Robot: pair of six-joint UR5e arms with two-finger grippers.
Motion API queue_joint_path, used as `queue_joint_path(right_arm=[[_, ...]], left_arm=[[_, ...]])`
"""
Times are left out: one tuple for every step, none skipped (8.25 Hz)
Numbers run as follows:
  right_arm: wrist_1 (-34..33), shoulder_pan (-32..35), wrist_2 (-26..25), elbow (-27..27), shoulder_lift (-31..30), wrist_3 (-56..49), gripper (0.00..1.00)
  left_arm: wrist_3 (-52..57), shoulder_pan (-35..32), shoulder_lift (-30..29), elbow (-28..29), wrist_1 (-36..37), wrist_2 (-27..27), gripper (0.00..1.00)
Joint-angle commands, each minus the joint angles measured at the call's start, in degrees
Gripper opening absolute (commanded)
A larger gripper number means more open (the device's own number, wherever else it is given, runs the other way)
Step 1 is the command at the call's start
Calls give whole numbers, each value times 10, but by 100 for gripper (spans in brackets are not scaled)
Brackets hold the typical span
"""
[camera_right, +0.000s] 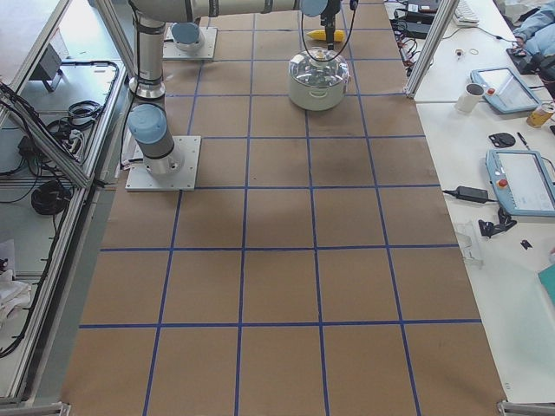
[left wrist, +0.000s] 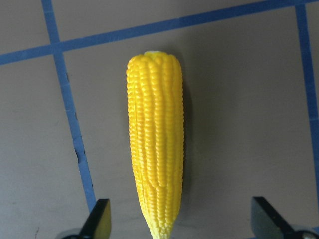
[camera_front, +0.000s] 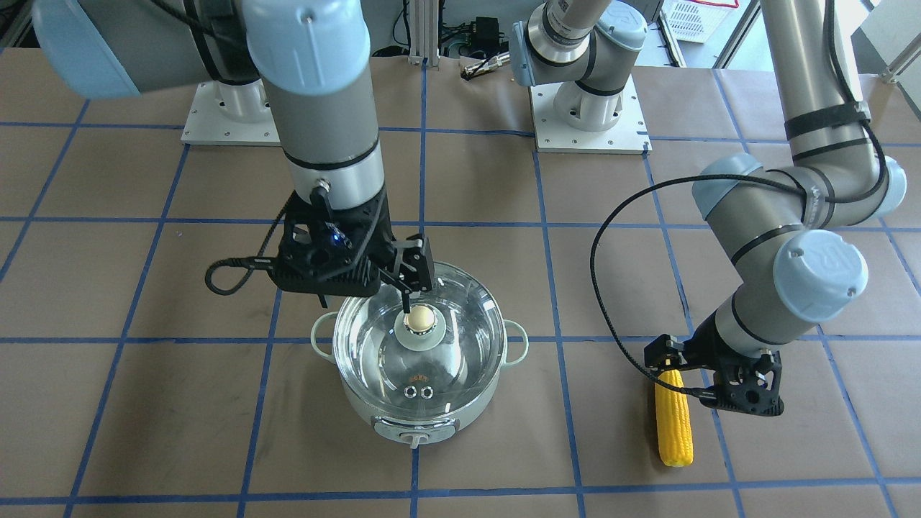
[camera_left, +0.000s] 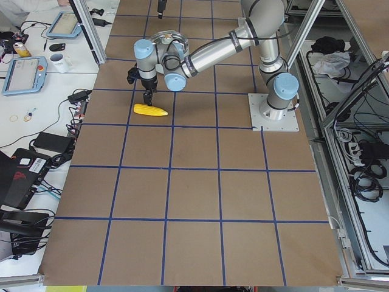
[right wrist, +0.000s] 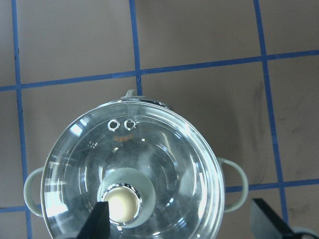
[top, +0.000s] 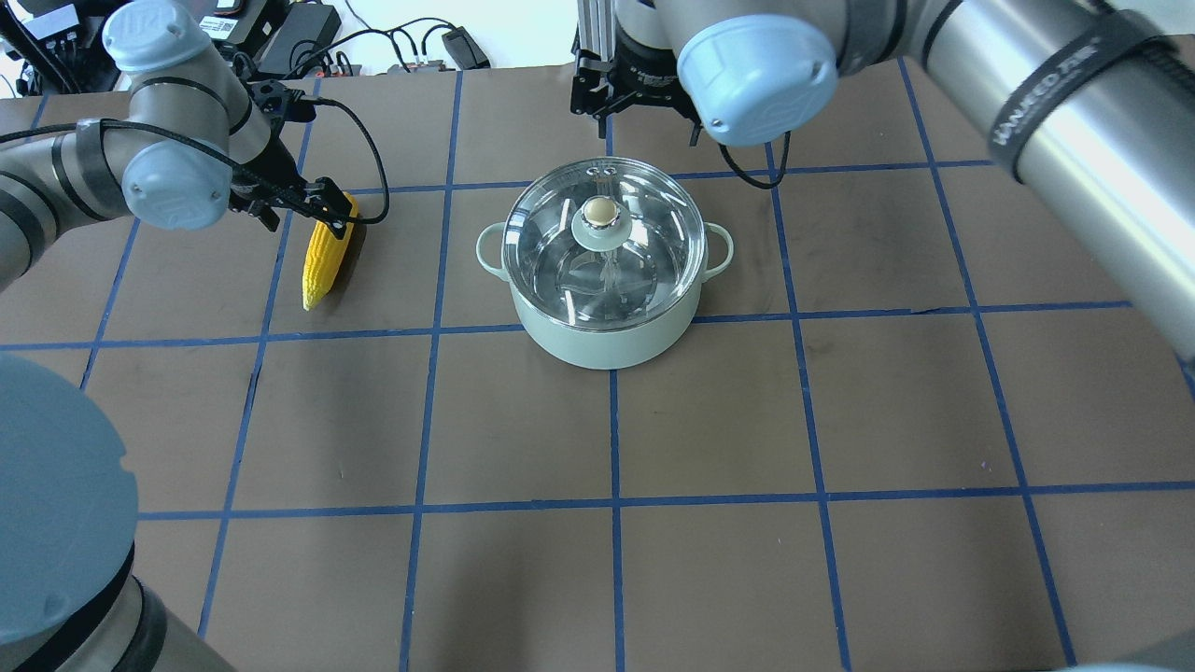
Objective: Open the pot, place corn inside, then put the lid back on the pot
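Pot (camera_front: 432,421) stands on the tabletop (top: 840,420) nearer the far edge than the robot's edge, about midway between the left and right edges. Lid (camera_front: 460,338) is seated on it, so the opening step is not yet done.

Right gripper (right wrist: 184,221) hangs over the lid with its jaws spread and holding nothing. The beige knob (camera_front: 420,317) lies close to one finger rather than midway, so the jaws probably need centring before they close.

Corn (left wrist: 155,144) lies flat, well apart from the pot, toward the left edge. Left gripper (left wrist: 182,221) is poised over one end of the corn, jaws wide apart on either side and not touching it. This looks like a staged position, ready to pick the corn up once the pot is open.
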Motion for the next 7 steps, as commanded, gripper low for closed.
queue_joint_path(right_arm=[[-74,49,1,3,74,65,96],[-71,50,1,14,77,78,97],[-69,54,0,29,74,88,96],[-67,55,-11,42,71,78,94],[-66,56,-23,44,66,76,94],[-60,55,-23,44,61,72,78],[-54,55,-22,43,57,57,57]], left_arm=[[3,1,-49,0,32,-12,100],[3,2,-58,3,32,-12,100],[3,2,-68,5,38,-11,100],[4,2,-74,0,56,-11,100],[4,2,-79,0,63,-11,100],[3,2,-84,2,66,-12,100],[4,2,-86,5,66,-12,68]])
